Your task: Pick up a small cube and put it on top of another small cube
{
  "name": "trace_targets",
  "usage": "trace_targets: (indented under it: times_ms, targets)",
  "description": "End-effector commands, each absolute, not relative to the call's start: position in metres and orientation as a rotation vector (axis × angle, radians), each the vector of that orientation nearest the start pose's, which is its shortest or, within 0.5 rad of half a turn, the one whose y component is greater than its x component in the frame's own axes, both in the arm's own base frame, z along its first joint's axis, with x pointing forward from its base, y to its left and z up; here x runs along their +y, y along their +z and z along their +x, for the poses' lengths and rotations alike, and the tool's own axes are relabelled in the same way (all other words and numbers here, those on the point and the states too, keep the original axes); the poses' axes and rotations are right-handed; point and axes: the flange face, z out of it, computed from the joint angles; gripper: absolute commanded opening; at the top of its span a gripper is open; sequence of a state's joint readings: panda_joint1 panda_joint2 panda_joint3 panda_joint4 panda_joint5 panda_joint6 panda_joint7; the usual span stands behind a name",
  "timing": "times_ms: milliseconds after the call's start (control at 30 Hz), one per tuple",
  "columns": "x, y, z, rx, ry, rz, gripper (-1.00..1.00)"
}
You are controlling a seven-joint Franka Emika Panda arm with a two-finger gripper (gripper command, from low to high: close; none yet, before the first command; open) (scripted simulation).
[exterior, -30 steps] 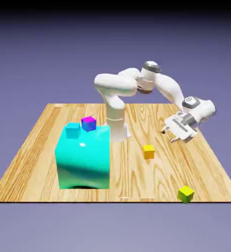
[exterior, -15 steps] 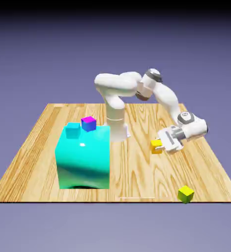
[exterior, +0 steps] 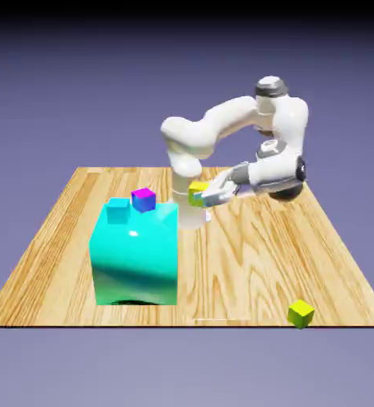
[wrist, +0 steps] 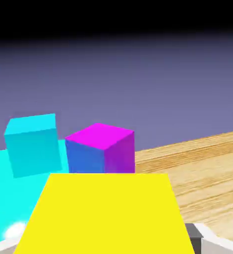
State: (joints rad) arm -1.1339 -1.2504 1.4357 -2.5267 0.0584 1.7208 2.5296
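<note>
My gripper (exterior: pixel 203 195) is shut on the small orange-yellow cube (exterior: pixel 196 192) and holds it in the air, just to the exterior view's right of the big teal block's (exterior: pixel 134 254) top. In the hand view the held cube (wrist: pixel 106 213) fills the lower middle and hides most of the fingers; a grey fingertip (wrist: pixel 203 239) shows at its right. Beyond it, on the teal block, stand a magenta-and-blue cube (wrist: pixel 101 149) and a cyan cube (wrist: pixel 31 144). In the exterior view the magenta cube (exterior: pixel 143 199) and the cyan cube (exterior: pixel 118 210) sit side by side on the block's far top edge.
A lime yellow-green cube (exterior: pixel 300 312) lies near the front right edge of the wooden table (exterior: pixel 254 262). The robot's white base column (exterior: pixel 187 195) stands right behind the held cube.
The gripper came down on the orange-yellow cube on the table, shut on it, then lifted it and carried it to the exterior view's left, toward the teal block's top.
</note>
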Motion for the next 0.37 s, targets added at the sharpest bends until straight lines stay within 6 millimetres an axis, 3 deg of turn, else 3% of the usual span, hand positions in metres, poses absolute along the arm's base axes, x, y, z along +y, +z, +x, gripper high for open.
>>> trace_targets:
  times_ms: [0, 67, 100, 233, 267, 333]
  targets:
    - [0.039, 0.354, 0.361, -2.141, 1.21, 0.323, -1.0]
    - [-0.008, 0.368, 0.357, -2.124, 1.154, 0.26, -1.0]
    - [-0.008, 0.368, 0.357, -2.124, 1.154, 0.26, -1.0]
    - [-0.048, 0.33, 0.333, -2.124, 1.155, 0.26, -1.0]
    - [-0.048, 0.33, 0.333, -2.124, 1.155, 0.26, 1.0]
    - [-0.037, 0.34, 0.34, -2.123, 1.154, 0.261, 1.0]
